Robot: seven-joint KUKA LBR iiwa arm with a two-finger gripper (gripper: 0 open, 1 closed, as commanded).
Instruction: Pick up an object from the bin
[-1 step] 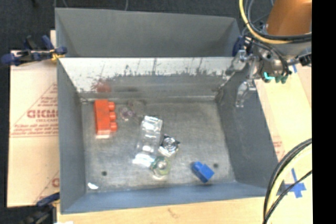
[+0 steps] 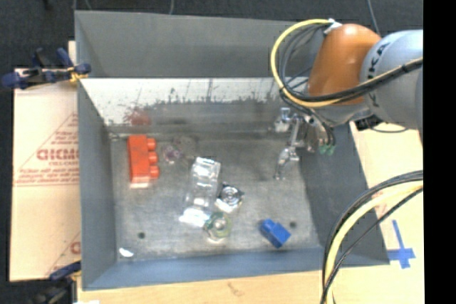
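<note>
While the arm [image 2: 385,82] reached in from 3 o'clock, the gripper [image 2: 286,161] hung low over bare floor at about 2 o'clock in the bin [image 2: 214,39], near the right wall. It was not over any item. Whether it was open or closed could not be told. Nothing could be made out in its grasp.

The orange wrist cover [image 2: 342,60] sat above it toward 1 o'clock, with yellow and black cables [image 2: 285,78] looped round the cover.

Nearest items:
- A small blue block [image 2: 274,232] lay at about 5 o'clock on the floor, tilted, close to the front wall. It was near the gripper but apart from it, roughly at 6 o'clock from it.
- A loose heap of clear plastic pieces [image 2: 205,178] lay at bin centre, running toward 6 o'clock, at 8 o'clock from the gripper and apart from it.
- In that heap, a round piece with a dark middle [image 2: 229,197] lay on its 3 o'clock side, a pale greenish round piece [image 2: 217,228] at its 6 o'clock end, and a white scrap [image 2: 191,217] just at 9 o'clock from the greenish one.

Farther off:
- An orange block [image 2: 141,160] lay at 9 o'clock, long side running 12 to 6, well apart from the gripper.
- A tiny white bit [image 2: 125,251] lay in the 7 o'clock corner.
</note>
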